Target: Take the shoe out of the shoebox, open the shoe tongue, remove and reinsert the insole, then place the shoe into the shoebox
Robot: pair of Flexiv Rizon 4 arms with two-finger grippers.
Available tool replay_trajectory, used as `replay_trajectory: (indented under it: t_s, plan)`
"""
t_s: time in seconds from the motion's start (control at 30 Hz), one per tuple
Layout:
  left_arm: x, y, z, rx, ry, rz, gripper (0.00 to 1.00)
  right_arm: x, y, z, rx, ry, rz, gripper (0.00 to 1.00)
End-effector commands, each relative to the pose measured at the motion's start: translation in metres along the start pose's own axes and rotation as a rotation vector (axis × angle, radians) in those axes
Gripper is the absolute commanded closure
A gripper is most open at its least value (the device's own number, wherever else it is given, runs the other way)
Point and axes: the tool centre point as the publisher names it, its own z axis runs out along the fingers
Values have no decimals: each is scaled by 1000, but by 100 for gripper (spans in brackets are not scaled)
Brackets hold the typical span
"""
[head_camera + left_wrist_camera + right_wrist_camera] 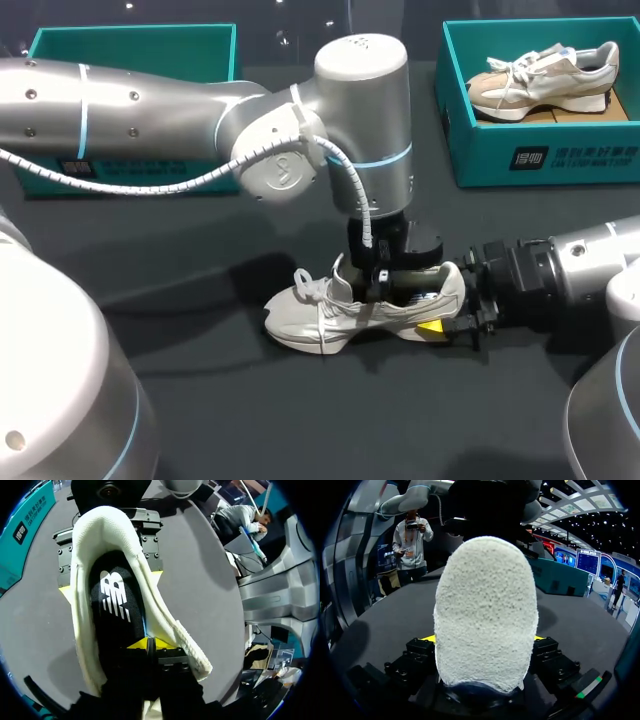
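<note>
Head view: shoe [340, 318] in end effector [445, 306]

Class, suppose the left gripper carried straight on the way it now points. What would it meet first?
The black insole inside the shoe: the left gripper points down into the shoe's opening, right at the insole. It may already touch it; depth is unclear.

Dark grey table [200, 400] spanning the frame, pale shoe [320, 315] resting on it at lower centre, toe pointing left, open teal shoebox [560, 150] standing at upper right, second teal box [130, 45] at upper left
</note>
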Motion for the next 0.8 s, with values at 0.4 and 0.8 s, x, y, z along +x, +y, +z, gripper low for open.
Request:
replay_trajectory:
  t_s: [0.4, 0.8]
  plan:
    - [-13, 2, 29, -46, -134, -11, 60, 0, 1, 0, 3, -2, 0, 100]
    - [-36, 7, 39, -118, -292, -82, 95, 0, 1, 0, 3, -2, 0, 100]
